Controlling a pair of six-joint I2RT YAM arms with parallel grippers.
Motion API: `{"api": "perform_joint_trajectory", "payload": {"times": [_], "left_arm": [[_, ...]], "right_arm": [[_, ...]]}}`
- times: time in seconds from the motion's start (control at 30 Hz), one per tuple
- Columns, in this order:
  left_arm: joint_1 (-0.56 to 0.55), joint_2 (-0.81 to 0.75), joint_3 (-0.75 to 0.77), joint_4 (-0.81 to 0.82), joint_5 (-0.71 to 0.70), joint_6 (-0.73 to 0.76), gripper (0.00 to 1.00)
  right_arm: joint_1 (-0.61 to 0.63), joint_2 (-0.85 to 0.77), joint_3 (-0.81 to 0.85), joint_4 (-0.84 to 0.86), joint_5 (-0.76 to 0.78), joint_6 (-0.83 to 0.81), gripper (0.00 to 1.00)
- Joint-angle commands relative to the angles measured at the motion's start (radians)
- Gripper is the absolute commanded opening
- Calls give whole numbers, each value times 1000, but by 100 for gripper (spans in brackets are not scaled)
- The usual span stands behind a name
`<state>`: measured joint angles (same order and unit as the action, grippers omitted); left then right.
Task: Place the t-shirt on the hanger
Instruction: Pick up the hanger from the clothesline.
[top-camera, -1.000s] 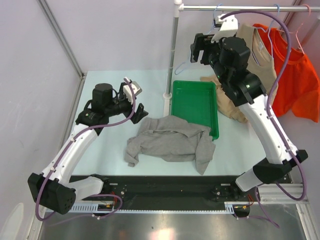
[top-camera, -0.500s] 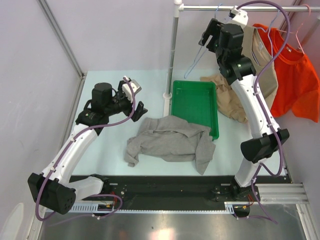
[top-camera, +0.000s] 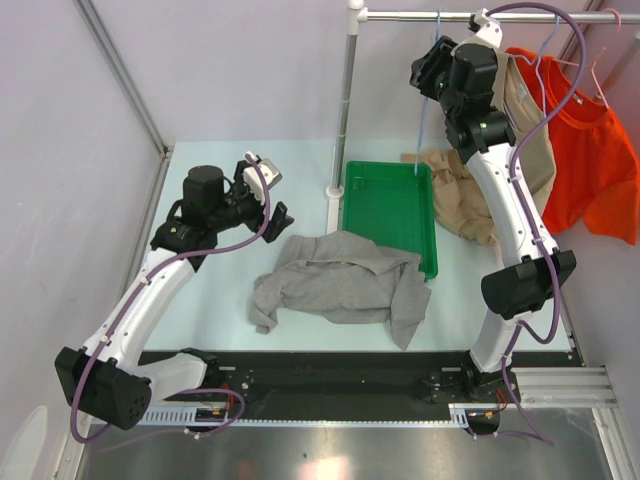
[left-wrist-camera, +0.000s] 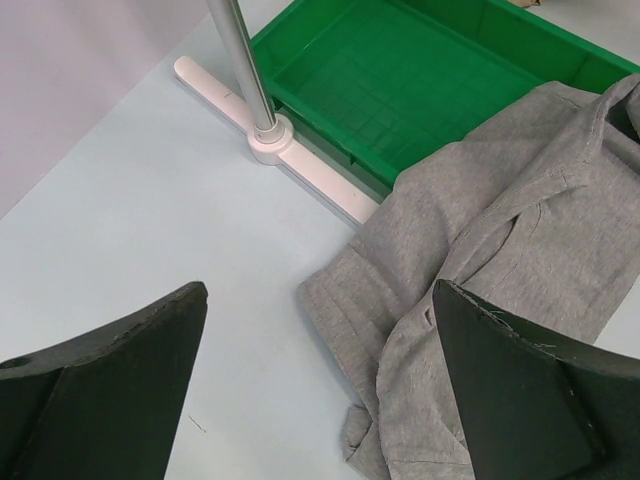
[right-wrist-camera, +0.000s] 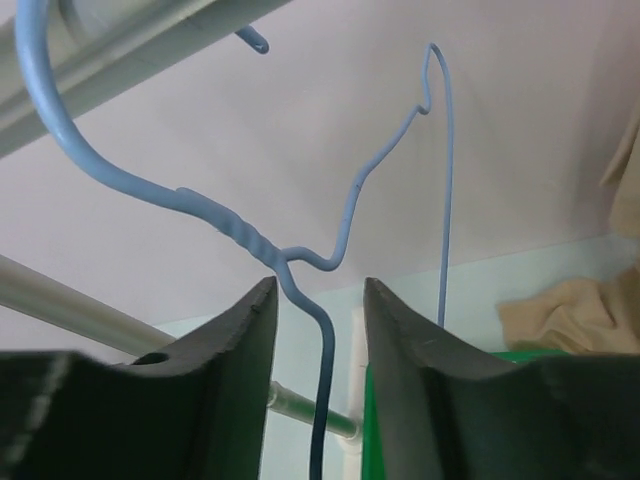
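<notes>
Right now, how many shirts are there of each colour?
Grey shirt: 1
Tan shirt: 1
Orange shirt: 1
Total: 3
The tan heap on the table may be part of the tan shirt; I cannot tell.

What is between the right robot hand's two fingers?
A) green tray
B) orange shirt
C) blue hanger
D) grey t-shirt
C: the right wrist view shows the thin wire of the blue hanger running down between the two dark fingers of the right gripper.
</notes>
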<state>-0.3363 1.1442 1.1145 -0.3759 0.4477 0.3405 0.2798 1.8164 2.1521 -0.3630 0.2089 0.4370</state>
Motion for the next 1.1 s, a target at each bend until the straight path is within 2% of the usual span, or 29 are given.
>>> {"api": "perform_joint_trajectory", "payload": {"times": [0.0, 0.03, 0.07, 0.13, 0.17, 0.23, 0.47, 0.67, 0.87, 1.07], "left_arm": [[-4, -26, 10, 29, -4, -3, 100], [-4, -26, 10, 29, -1, -1, 100], [-4, -23, 10, 32, 0, -1, 100], [-4, -21, 13, 35, 8, -3, 100], [-4, -18, 16, 35, 12, -1, 100], [-4, -17, 18, 35, 19, -3, 100], [-4, 0, 22, 40, 32, -14, 100], [-4, 12, 48, 17, 35, 2, 100], [-4, 2, 50, -3, 97, 22, 100], [-4, 17, 47, -38, 221, 57, 100]], "right_arm": [[-14, -35, -3, 72, -34, 19, 38], [-19, -43, -5, 76, -32, 13, 34], [-21, -49, -6, 81, -32, 6, 25], [-25, -61, -14, 85, -37, 3, 15], [-30, -66, -20, 90, -39, -1, 6], [-37, -78, -34, 102, -48, -3, 0], [-47, -127, -75, 202, -78, -49, 0], [-48, -184, -136, 187, -115, -113, 0], [-47, -363, -391, 130, -140, -182, 0], [-47, -566, -624, 84, -272, -317, 0]]}}
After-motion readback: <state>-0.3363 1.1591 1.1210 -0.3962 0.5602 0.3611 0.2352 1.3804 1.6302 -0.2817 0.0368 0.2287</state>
